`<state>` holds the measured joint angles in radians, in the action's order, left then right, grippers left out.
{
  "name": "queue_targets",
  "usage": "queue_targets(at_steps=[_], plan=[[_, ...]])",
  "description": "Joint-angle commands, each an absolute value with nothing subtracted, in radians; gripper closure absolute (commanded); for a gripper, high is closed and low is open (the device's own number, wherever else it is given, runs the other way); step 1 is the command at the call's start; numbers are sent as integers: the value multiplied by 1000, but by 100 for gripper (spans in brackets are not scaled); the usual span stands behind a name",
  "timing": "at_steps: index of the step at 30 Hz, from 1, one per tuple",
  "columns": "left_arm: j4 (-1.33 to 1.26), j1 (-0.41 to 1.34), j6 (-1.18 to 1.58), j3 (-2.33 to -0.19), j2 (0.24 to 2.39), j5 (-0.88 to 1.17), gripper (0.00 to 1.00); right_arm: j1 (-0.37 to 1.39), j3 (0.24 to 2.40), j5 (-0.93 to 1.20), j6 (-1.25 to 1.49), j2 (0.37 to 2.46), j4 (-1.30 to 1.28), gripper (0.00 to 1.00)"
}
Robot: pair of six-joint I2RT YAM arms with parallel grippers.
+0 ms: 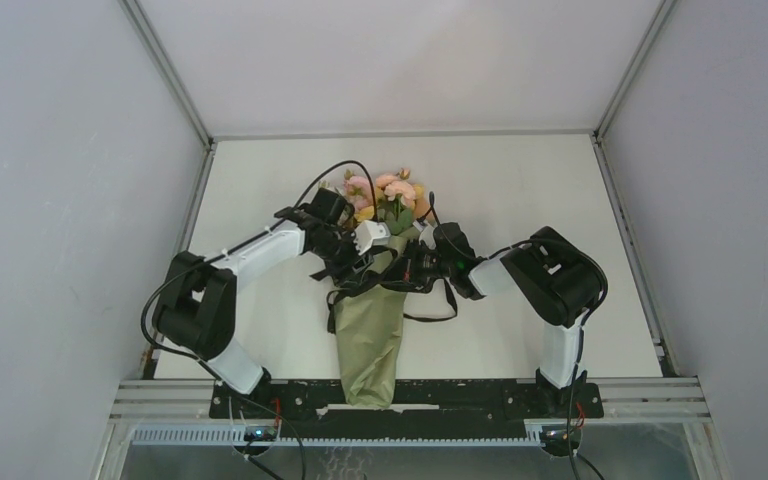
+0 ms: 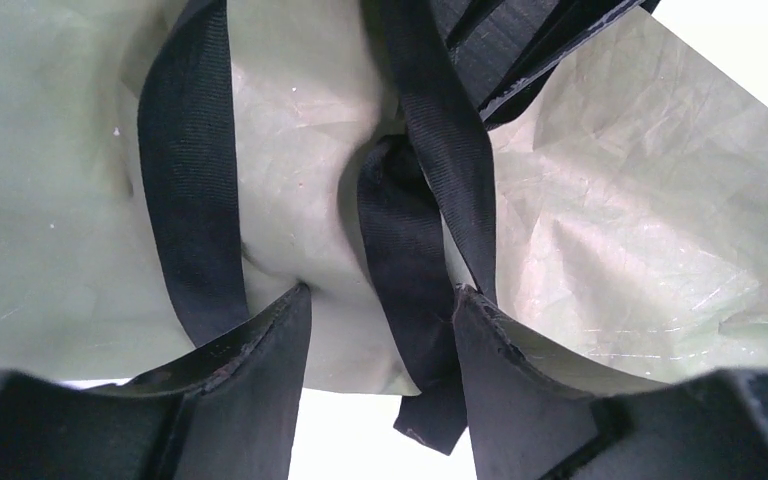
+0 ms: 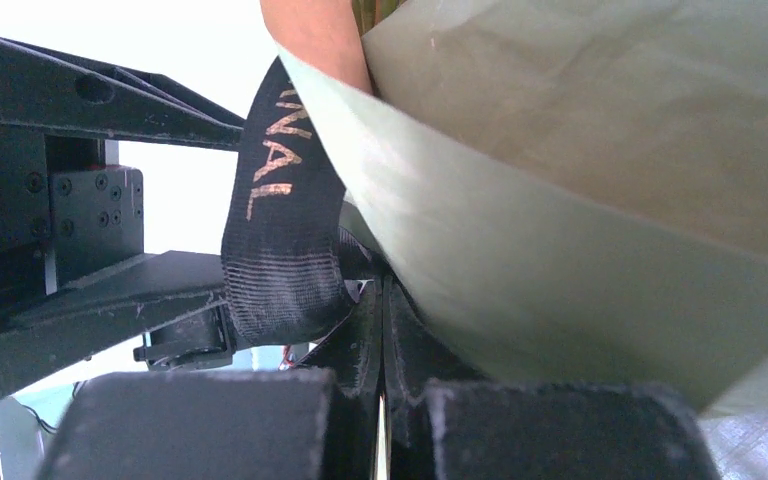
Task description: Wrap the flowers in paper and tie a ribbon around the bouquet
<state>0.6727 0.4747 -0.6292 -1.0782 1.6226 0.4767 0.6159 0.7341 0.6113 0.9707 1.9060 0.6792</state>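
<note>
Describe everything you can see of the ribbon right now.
The ribbon is a flat, woven black strip with gold lettering on one stretch. It crosses itself in a loose twist against the olive paper. One strand's cut end hangs between the fingers of the open left tool; another stretch seems pinched in the shut right tool.

You're looking at a robotics lab test cell. The white tabletop (image 1: 520,180) is boxed in by plain grey wall panels (image 1: 60,150) on its left, right and far sides, joined by bare metal frame posts (image 1: 165,70). Along the tabletop's near edge runs a black mounting rail (image 1: 460,398) with two robot arms (image 1: 260,250) bolted to it. A slotted cable duct (image 1: 190,435) lies just nearer than the rail.
</note>
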Motion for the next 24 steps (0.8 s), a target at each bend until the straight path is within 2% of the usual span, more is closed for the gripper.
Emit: queue_targets(at_steps=[1, 7, 11, 13, 14, 17, 18, 20, 24], plan=[[640, 513, -646, -1062, 1612, 469, 40, 612, 764, 624, 958, 1876, 719, 100], [636, 547, -637, -1078, 1634, 428, 36, 614, 764, 653, 957, 1858, 743, 100], [626, 551, -613, -1098, 1659, 397, 39, 615, 764, 671, 951, 1841, 757, 100], [631, 552, -608, -1108, 1671, 394, 46, 615, 764, 677, 947, 1834, 753, 100], [633, 552, -609, -1110, 1672, 394, 54, 615, 764, 680, 943, 1831, 751, 100], [633, 552, -615, -1098, 1650, 416, 90, 613, 764, 681, 931, 1822, 730, 100], [633, 551, -617, -1090, 1634, 432, 99, 610, 764, 681, 927, 1818, 721, 100], [631, 553, -614, -1069, 1598, 459, 100, 607, 764, 680, 911, 1805, 697, 99], [614, 554, -582, -1047, 1572, 438, 100, 591, 763, 707, 858, 1762, 636, 88]])
